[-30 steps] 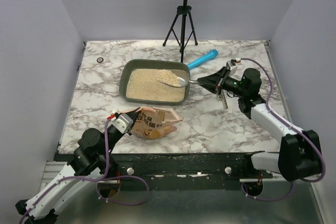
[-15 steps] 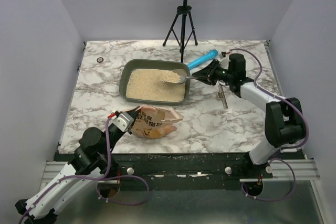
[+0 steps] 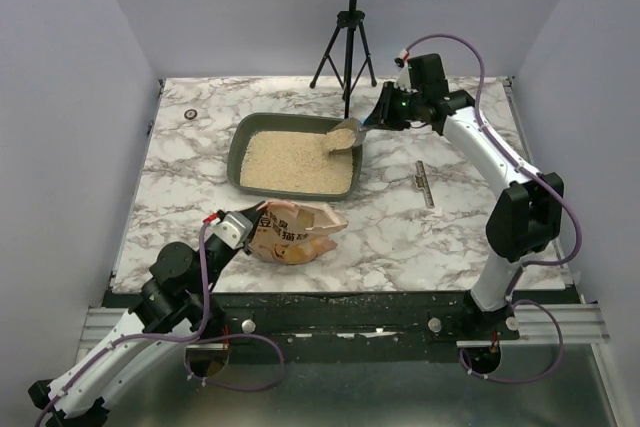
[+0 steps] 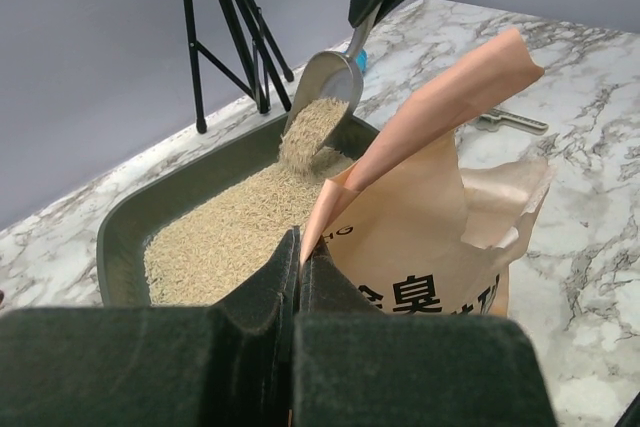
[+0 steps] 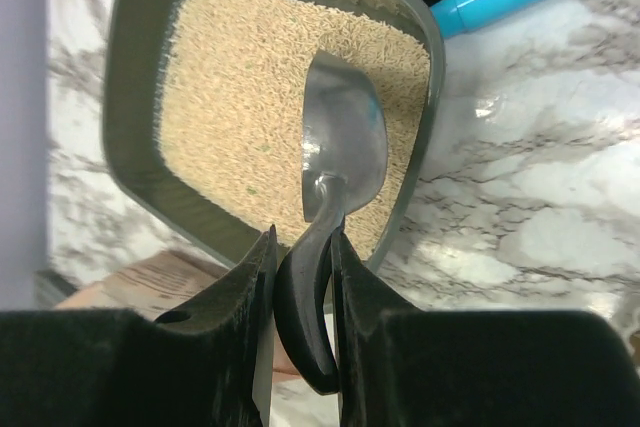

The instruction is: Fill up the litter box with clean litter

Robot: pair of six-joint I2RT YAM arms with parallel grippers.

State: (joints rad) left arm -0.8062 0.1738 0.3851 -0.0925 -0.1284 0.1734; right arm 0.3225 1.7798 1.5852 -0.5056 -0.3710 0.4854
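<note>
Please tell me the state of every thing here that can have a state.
litter box: partly filled.
clean litter: mostly in the box, some sliding off the scoop.
scoop: tilted over the box, held.
bag: open, one edge pinched.
left gripper: shut on bag.
right gripper: shut on scoop.

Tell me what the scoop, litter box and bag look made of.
Scoop: metal, polished, judging by its bright reflections. Litter box: likely plastic, matte grey-green, smoothly moulded rounded rim. Bag: thin plastic film or coated paper, creased; hard to tell which.
</note>
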